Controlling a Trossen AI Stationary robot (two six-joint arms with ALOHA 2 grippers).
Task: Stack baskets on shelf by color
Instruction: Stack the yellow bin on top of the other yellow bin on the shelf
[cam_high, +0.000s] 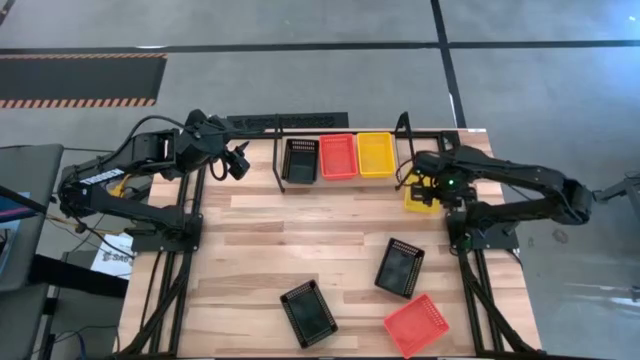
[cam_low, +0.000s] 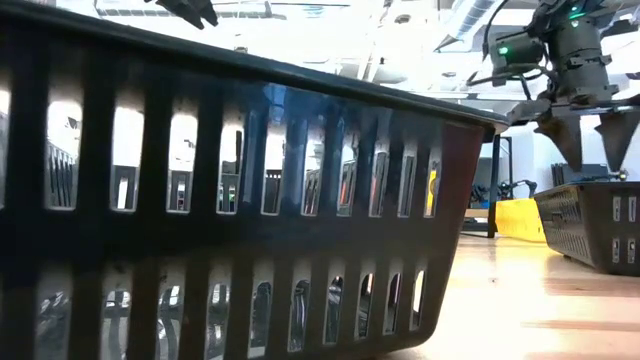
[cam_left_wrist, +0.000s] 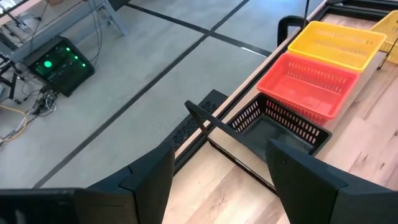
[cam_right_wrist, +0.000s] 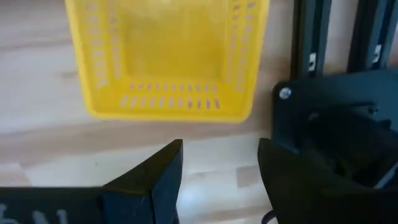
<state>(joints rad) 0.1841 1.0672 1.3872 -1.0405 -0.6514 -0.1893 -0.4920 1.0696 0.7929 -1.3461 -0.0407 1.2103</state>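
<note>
Hovering released over a loose yellow basket (cam_right_wrist: 168, 59) by the shelf (cam_high: 345, 135), the right hand (cam_right_wrist: 221, 177) is lining up a pick; next it is needing to descend, clench the rim and stack it on the shelved yellow basket (cam_high: 375, 153). The left hand (cam_left_wrist: 217, 180) is waiting, released, near the shelf's other end.

table (cam_high: 300, 230) — shelf (cam_high: 340, 180): three baskets | loose: two black, red, yellow

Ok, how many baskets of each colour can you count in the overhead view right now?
Black baskets: 3
Red baskets: 2
Yellow baskets: 2
Total: 7 in view; any nested under those on the shelf would not show.
</note>
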